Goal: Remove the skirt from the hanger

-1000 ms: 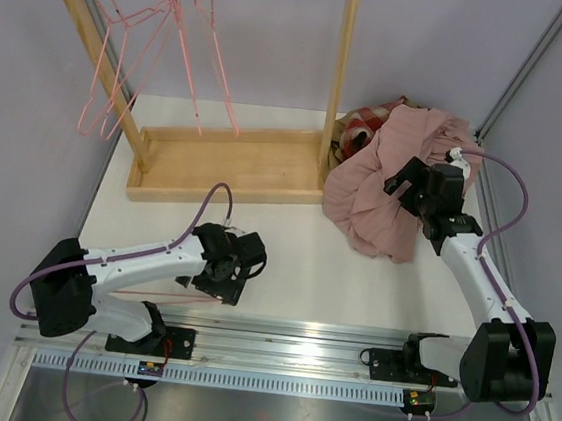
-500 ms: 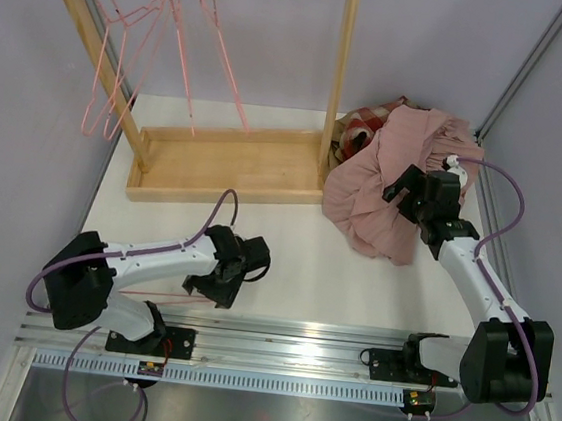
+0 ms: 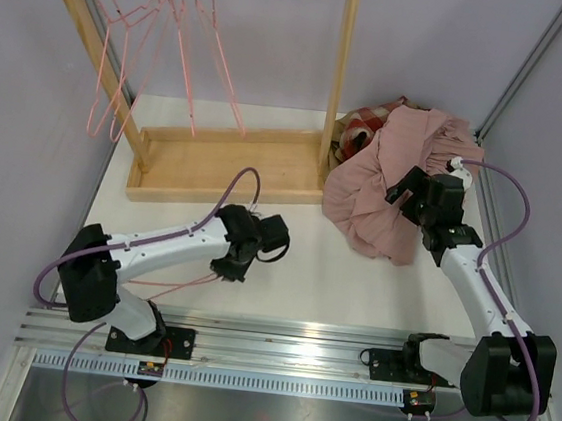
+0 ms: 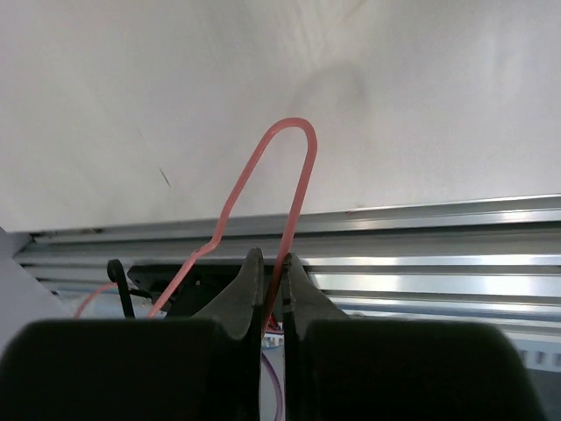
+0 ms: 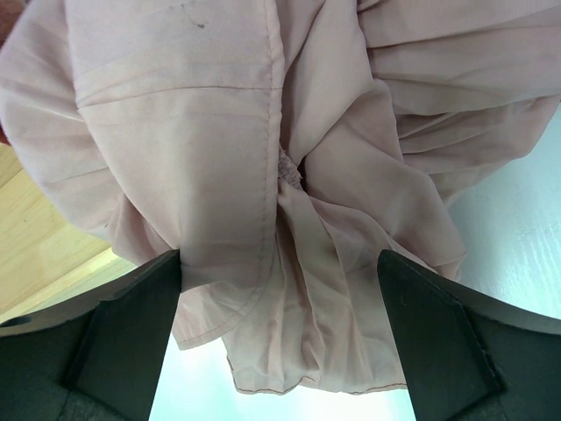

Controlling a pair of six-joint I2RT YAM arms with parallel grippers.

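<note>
A pink skirt [image 3: 389, 187] lies bunched in a heap on the table at the right. My right gripper [image 3: 406, 190] hovers just over it, open; in the right wrist view the skirt [image 5: 280, 140] fills the wide gap between the fingers of the right gripper [image 5: 279, 263]. A pink wire hanger [image 3: 181, 282] lies low by the near rail, apart from the skirt. My left gripper [image 3: 231, 266] is shut on it; the left wrist view shows the left gripper [image 4: 272, 260] pinching the wire near a rounded end corner of the hanger.
A wooden clothes rack [image 3: 236, 161] stands at the back left with several pink hangers [image 3: 125, 63] on its bar. A red checked cloth [image 3: 355, 128] lies behind the skirt. A metal rail [image 3: 278, 336] runs along the near edge. Walls close in on both sides.
My left gripper has gone from open to shut on the hanger wire and moved right and away from the rail. The right gripper shifted slightly over the skirt.
</note>
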